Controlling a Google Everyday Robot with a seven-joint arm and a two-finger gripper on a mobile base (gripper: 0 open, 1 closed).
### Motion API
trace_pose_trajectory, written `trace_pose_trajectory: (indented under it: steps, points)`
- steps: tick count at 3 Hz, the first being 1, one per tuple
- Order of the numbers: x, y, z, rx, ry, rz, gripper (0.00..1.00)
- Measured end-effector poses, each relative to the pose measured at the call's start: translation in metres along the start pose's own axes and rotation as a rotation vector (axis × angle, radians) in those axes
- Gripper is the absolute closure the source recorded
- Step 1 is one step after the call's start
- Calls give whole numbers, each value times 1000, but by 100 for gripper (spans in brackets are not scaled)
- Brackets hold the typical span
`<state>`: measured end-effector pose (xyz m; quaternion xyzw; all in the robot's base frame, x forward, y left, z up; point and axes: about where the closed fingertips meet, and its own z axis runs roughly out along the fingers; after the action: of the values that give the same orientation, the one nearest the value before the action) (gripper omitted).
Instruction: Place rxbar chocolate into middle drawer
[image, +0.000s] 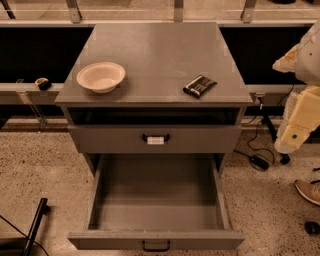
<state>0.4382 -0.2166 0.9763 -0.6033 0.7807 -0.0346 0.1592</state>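
The rxbar chocolate, a small flat black bar with pale lettering, lies on the grey cabinet top near its front right. The middle drawer, wide and deep with a plain dark handle, is pulled out towards me, and nothing shows inside it. My gripper hangs at the end of the pale arm at the right edge of the view. It is beside the cabinet, to the right of and below the bar, and well apart from it.
A white bowl sits on the cabinet top at the front left. Above the open drawer is a shut grey drawer with a white tag on its handle. Cables and a black box lie on the floor at right, near a shoe. A black pole stands at lower left.
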Motion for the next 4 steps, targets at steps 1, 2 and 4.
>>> trace_pose_trajectory:
  steps: [1,2,4]
  points:
    - [0,0,0,0,0,0,0]
    - [-2,-9,4,11,-15,23,0]
    - [-13,-88,38,65,-81,155,0]
